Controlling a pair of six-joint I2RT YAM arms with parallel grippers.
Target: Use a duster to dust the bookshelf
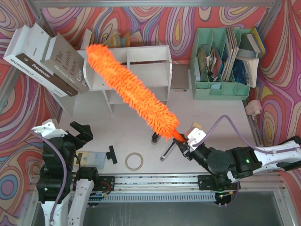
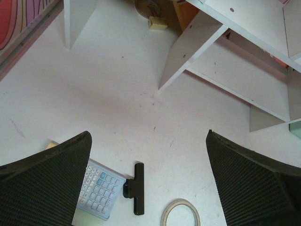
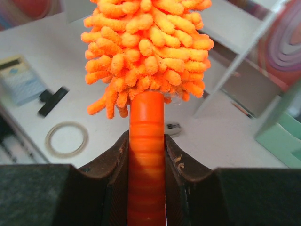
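Duster (image 1: 134, 92) slants from lower centre toward upper left of the frame across the white bookshelf (image 1: 150, 56), its handle clamped in the right gripper (image 1: 182, 142), while the left gripper (image 1: 81, 132) hangs wide open over the worktop (image 1: 211, 113).

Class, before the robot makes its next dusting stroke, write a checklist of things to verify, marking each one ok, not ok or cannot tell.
1. Grip: right hand shut on the handle of the duster: ok.
2. Aim: the fluffy head lies across the bookshelf in the top view: ok.
3. Contact: head actually touching the shelf surface: cannot tell.
4. Clearance: left hand open, empty and apart from the duster: ok.
5. Hazard: tilted books stand close to the duster's tip and might get knocked: not ok.
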